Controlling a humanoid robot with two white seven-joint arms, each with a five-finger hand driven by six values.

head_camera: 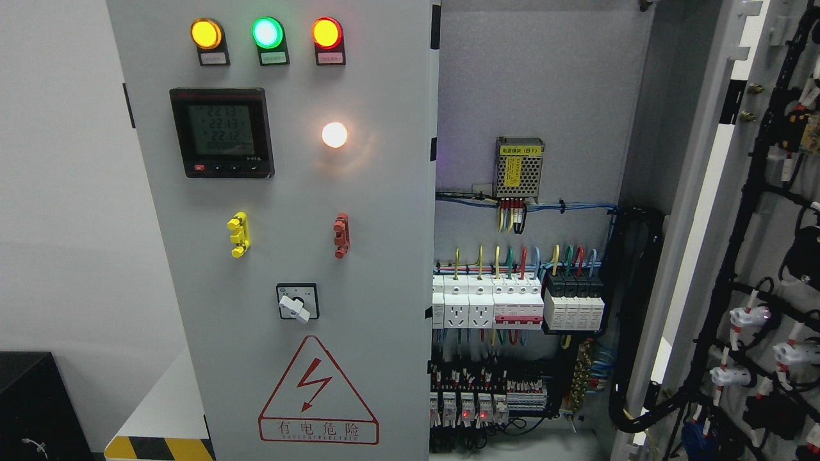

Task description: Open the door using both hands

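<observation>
Grey sheet steel fills the head view, and no robot hand or arm enters it; whether the fingers are apart, together or clamped on anything cannot be told, since neither hand shows. The cabinet's right door (756, 256) stands swung wide at the picture's right, its inner face strung with black cable looms and white connectors; the left door (288, 224) remains closed, carrying 3 lit indicator lamps (267, 33) in amber, green and red, a digital meter (221, 132), a rotary switch (296, 302) and a red-bordered warning triangle (318, 394). Between them the open bay exposes a row of white breakers (487, 301) and a small power module (519, 168) on the back panel. By judgement, 1 of 2 leaves is open; the next move calls for a hand to reach the left door's free edge, near the centre post, and pull it outward, clear of live wiring.
</observation>
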